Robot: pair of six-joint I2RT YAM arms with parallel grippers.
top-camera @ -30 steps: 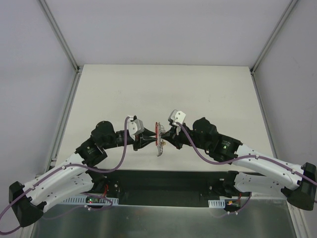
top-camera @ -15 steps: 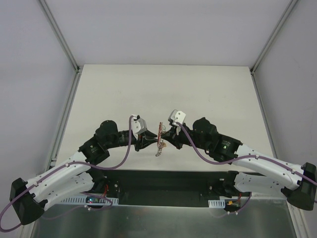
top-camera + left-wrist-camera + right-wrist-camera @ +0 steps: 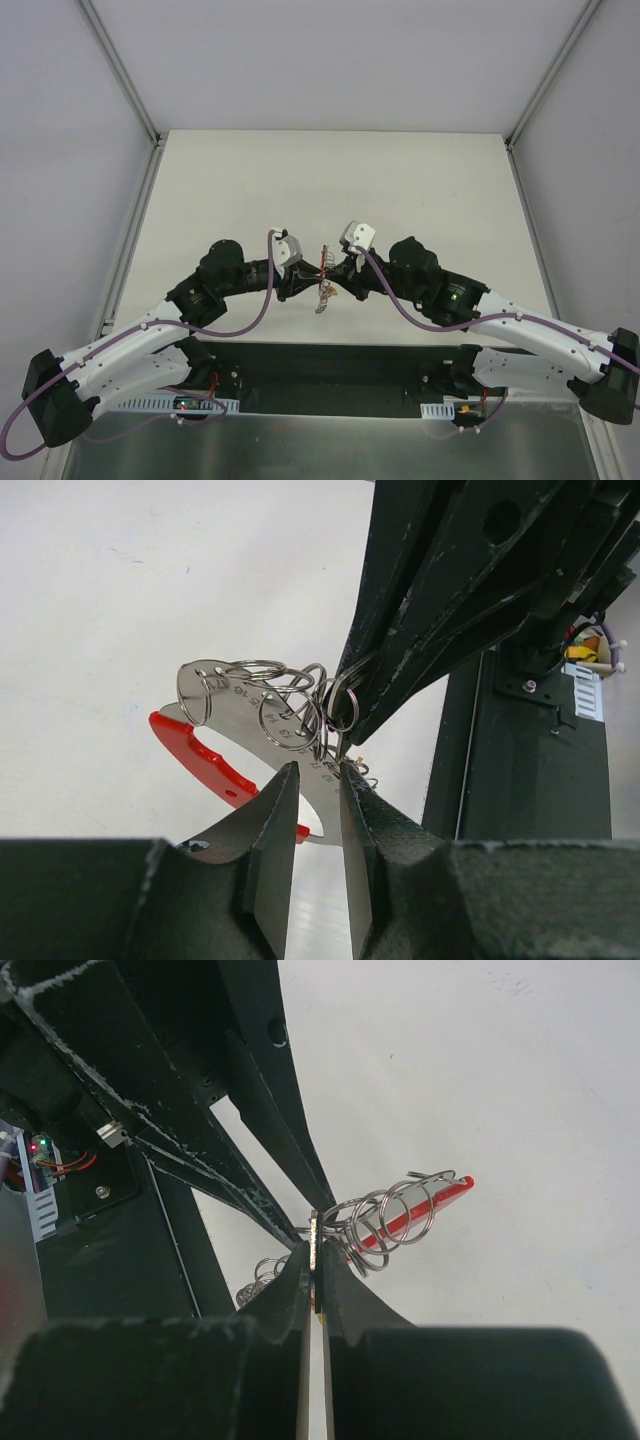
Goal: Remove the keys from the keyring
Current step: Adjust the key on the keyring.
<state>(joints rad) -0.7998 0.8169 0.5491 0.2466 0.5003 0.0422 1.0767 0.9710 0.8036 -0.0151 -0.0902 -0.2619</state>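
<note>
The keyring [image 3: 322, 262] hangs above the table between both grippers. In the left wrist view it is a curved pale grey tag [image 3: 240, 705] with a red plastic piece [image 3: 190, 750] and several small wire rings [image 3: 290, 695]. My right gripper [image 3: 316, 1250] is shut on a thin flat key seen edge-on, silvery with a brass end, with the rings [image 3: 395, 1215] and red piece [image 3: 440, 1197] just beyond. My left gripper [image 3: 317, 772] is narrowly open, its tips at the tag's lower edge, not pinching it. More keys [image 3: 320, 302] dangle below.
The white table [image 3: 330, 180] stretches behind the grippers. A dark strip [image 3: 330, 362] runs along its near edge by the arm bases. Metal frame posts [image 3: 120, 70] stand at the back corners. My right gripper's black fingers [image 3: 430, 630] fill the upper right of the left wrist view.
My left gripper has moved right, closing in on the keyring from the left. The right gripper has held the bunch nearly still.
</note>
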